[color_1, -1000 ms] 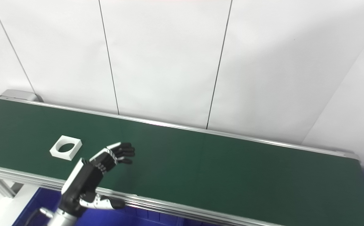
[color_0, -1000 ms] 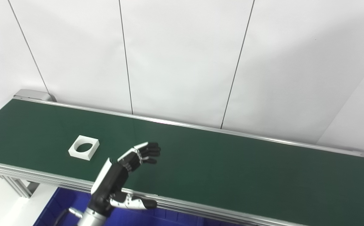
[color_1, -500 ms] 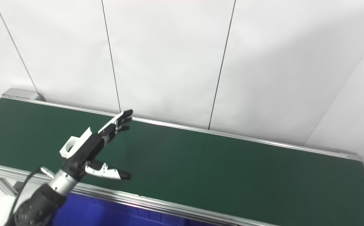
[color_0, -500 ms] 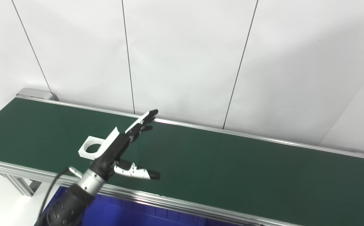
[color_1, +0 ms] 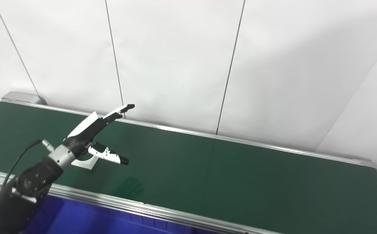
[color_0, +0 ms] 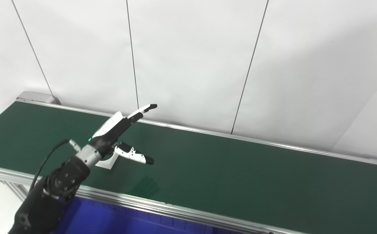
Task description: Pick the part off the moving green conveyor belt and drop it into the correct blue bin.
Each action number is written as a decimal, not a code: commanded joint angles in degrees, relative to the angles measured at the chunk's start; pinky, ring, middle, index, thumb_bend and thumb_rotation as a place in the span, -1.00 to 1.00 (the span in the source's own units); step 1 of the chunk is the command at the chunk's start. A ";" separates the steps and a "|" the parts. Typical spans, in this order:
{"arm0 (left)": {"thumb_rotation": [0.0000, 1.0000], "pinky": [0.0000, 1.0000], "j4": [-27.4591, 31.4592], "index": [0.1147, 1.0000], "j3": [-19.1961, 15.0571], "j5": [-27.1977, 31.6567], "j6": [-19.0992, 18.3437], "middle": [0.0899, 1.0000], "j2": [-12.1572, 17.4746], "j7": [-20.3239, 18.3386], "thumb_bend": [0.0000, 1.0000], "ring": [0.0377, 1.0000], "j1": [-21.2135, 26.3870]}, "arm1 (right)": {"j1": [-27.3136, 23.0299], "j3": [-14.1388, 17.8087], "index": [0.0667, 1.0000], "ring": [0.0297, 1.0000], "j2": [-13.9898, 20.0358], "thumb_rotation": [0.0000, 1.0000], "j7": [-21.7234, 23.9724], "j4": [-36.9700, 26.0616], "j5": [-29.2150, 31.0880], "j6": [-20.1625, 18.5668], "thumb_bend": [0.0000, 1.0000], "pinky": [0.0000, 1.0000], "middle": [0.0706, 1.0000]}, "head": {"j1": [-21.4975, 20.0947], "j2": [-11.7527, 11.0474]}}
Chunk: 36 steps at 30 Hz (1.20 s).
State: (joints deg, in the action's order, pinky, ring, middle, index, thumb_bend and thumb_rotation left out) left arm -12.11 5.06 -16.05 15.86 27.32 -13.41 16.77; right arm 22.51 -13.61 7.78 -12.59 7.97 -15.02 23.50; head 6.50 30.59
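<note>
While left hand (color_0: 117, 135) hovers fingers (color_0: 143, 110) wide over white part (color_0: 108, 163), green belt (color_0: 240, 169), blue bin (color_0: 126, 221) contents hidden.

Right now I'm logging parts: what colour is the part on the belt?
White; the part shows best in the right eye view, mostly hidden behind the left robot hand.

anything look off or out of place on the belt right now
Nothing stands out. The white part lies flat on the green conveyor belt, mostly hidden behind the left hand, which hangs open above it, fingers spread, holding nothing. The blue bin sits below the belt's near rail. No spill or damage is visible.
</note>
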 commanded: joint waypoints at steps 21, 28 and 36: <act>-0.72 0.97 -8.96 0.83 9.41 -17.07 -1.46 0.91 7.03 -3.18 0.96 0.94 9.02 | 0.28 1.27 0.93 0.76 0.07 -0.13 0.76 -3.04 0.52 3.37 0.61 0.43 0.82 | 0.74 2.67; -0.69 0.96 -10.63 0.84 10.78 -19.18 -2.54 0.94 6.94 -3.26 0.99 0.95 9.22 | 0.23 1.05 0.94 0.75 0.38 -0.17 0.53 -3.15 1.05 3.40 0.59 0.51 0.82 | 1.24 2.77; -0.71 1.00 -13.39 0.86 11.70 -20.62 -4.03 0.99 7.21 -3.71 0.94 1.00 9.92 | 0.49 1.44 0.95 0.78 0.39 -0.16 1.09 -3.68 1.37 3.39 0.57 0.48 0.83 | 1.85 2.91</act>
State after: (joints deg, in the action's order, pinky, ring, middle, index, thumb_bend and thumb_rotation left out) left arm -25.80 17.22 -36.61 12.17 32.51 -17.44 23.50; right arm 22.80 -12.50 8.04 -11.79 6.04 -14.22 23.50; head 8.26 33.49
